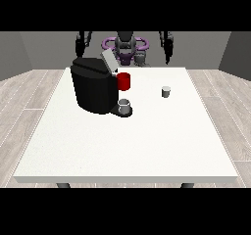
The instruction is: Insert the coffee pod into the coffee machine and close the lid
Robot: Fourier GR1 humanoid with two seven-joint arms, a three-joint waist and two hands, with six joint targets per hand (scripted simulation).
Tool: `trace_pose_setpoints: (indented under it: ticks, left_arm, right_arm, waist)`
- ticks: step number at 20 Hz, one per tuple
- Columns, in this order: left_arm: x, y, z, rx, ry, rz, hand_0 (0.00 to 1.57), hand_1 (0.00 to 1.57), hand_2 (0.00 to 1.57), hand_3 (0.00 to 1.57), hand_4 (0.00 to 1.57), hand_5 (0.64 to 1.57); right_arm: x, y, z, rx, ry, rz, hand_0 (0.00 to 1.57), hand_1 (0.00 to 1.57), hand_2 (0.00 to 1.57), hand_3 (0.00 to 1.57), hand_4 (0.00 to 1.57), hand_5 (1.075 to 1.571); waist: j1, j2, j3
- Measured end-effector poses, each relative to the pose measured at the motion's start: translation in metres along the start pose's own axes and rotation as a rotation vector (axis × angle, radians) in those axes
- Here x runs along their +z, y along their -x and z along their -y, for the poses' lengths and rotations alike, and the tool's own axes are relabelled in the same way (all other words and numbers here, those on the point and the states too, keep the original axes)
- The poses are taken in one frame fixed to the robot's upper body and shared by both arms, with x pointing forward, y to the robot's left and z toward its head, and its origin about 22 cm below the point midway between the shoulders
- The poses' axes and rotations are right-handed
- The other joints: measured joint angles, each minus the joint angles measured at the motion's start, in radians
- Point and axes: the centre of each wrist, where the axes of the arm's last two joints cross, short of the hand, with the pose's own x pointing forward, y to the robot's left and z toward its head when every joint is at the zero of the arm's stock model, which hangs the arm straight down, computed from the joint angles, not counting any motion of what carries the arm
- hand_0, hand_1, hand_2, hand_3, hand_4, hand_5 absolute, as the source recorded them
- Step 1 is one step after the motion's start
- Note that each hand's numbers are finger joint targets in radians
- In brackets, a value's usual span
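Note:
A black coffee machine stands on the white table, left of centre, with its grey lid tilted up and open. A red part sticks out at the machine's right side. A grey cup sits on the machine's base. The small grey coffee pod stands alone on the table to the right. Both hands hang raised at the far edge, away from everything: the hand at the view's left and the hand at the view's right. Neither holds anything.
The robot's torso is behind the table's far edge. Bare tabletop stretches from the machine towards the near edge and around the pod.

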Motion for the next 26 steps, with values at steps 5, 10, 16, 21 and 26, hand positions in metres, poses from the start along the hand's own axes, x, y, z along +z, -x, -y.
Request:
trace_pose_setpoints:
  ticks: [5,10,16,21,26]
  left_arm:
    - [-0.002,0.007,-0.019,-0.006,0.020,0.054,0.00,0.00,0.00,0.00,0.00,1.571]
    - [-0.008,0.004,-0.055,-0.107,0.019,0.090,0.00,0.00,0.00,0.00,0.00,1.571]
    - [-0.040,-0.017,-0.098,-0.171,0.005,0.039,0.00,0.00,0.00,0.00,0.00,1.571]
    - [-0.054,-0.014,-0.121,-0.216,-0.010,-0.015,0.00,0.00,0.00,0.00,0.00,1.571]
    - [-0.072,-0.010,-0.127,-0.236,-0.029,-0.055,0.00,0.00,0.00,0.00,0.00,1.571]
  right_arm:
    - [0.003,0.006,0.007,0.005,-0.005,-0.036,0.00,0.00,0.00,0.00,0.13,1.571]
    - [0.004,0.003,-0.001,-0.023,0.098,0.030,0.00,0.00,0.00,0.00,0.18,1.571]
    - [-0.002,-0.006,-0.015,-0.045,0.109,0.109,0.00,0.00,0.00,0.00,0.16,1.571]
    - [-0.008,-0.022,-0.020,-0.059,0.085,0.159,0.00,0.00,0.00,0.00,0.19,1.571]
    - [-0.012,-0.025,-0.025,-0.063,0.069,0.192,0.00,0.00,0.00,0.00,0.28,1.571]
  waist:
    - [0.006,-0.010,-0.0078]
    - [-0.029,-0.001,-0.0100]
    - [-0.082,0.051,-0.0106]
    - [-0.122,0.104,-0.0111]
    - [-0.140,0.147,-0.0111]
